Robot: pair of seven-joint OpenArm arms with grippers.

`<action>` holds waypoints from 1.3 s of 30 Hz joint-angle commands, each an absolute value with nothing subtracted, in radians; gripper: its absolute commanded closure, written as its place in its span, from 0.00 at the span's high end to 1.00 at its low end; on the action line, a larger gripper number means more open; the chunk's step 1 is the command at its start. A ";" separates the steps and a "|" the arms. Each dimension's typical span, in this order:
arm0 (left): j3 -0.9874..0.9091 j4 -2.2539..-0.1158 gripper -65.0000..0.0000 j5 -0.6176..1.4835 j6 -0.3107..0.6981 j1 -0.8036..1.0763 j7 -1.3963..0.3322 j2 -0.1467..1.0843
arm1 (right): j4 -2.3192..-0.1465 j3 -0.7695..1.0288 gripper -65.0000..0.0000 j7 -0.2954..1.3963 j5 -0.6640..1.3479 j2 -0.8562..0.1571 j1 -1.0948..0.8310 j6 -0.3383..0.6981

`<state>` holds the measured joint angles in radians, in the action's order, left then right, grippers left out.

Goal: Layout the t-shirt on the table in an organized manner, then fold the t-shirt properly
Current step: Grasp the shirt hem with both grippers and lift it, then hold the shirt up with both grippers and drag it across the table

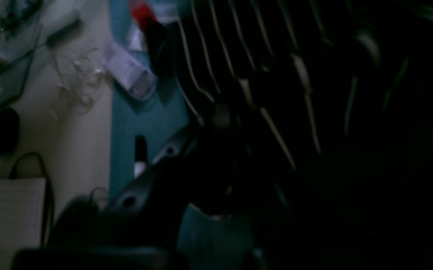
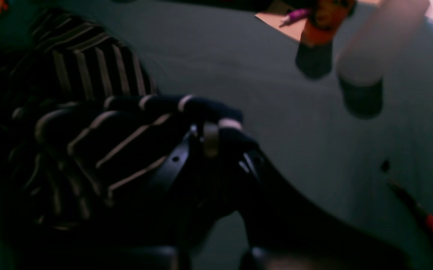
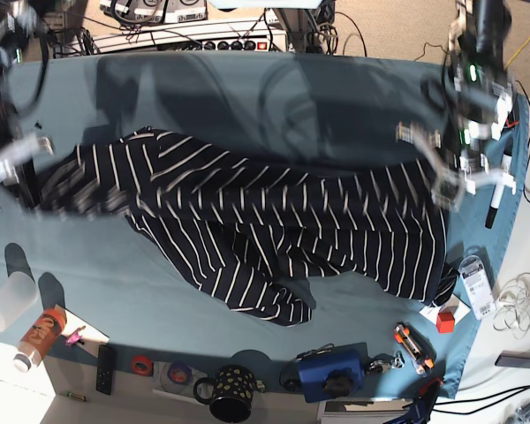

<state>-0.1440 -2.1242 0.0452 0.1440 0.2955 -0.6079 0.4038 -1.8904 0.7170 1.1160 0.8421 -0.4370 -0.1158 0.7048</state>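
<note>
The dark navy t-shirt (image 3: 274,221) with thin white stripes is stretched sideways across the teal table (image 3: 247,97), its lower part bunched and hanging toward the front. My left gripper (image 3: 443,188) is shut on the shirt's right edge. In the left wrist view, the gripper (image 1: 210,122) pinches striped cloth (image 1: 261,75). My right gripper (image 3: 37,187) is shut on the shirt's left end. In the right wrist view, the gripper (image 2: 210,140) holds gathered fabric (image 2: 100,123) above the table (image 2: 276,112).
A clear cup (image 3: 9,300) and an orange bottle (image 3: 40,336) stand front left. A mug (image 3: 231,393) and a blue object (image 3: 331,371) sit at the front edge. A marker (image 3: 496,199), a packet (image 3: 475,284) and a red block (image 3: 445,321) lie at the right.
</note>
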 commanded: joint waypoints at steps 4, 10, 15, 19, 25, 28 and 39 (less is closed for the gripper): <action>-0.149 -1.976 0.00 0.076 0.184 0.130 -0.555 0.413 | -1.729 0.533 0.00 0.857 0.685 -0.515 0.067 0.680; -0.146 -1.684 0.00 0.166 0.241 -0.182 -0.548 0.413 | -1.373 0.305 0.00 0.710 0.489 -0.518 0.448 0.625; -0.132 -1.419 0.00 0.181 0.289 -0.487 -0.498 0.413 | -0.981 0.162 0.00 0.541 0.350 -0.514 0.825 0.593; -0.132 -1.214 0.00 0.202 0.294 -0.733 -0.506 0.413 | -0.742 0.092 0.00 0.477 0.290 -0.507 1.123 0.584; -0.132 -1.092 0.00 0.207 0.300 -0.987 -0.568 0.413 | -0.704 0.073 0.00 0.570 0.273 -0.508 1.306 0.582; -0.132 -1.093 0.00 0.255 0.340 -1.055 -0.650 0.422 | -0.723 0.074 0.00 0.627 0.327 -0.511 1.306 0.583; -0.132 -1.108 0.00 0.538 0.414 -1.098 -1.030 0.539 | -0.815 0.074 0.00 0.963 0.573 -0.560 1.306 0.612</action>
<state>-0.1257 -1.0950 0.5591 0.4278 -1.0595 -1.0500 0.5213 -0.7982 0.0689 1.0107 0.5720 -0.5373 1.2602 0.6220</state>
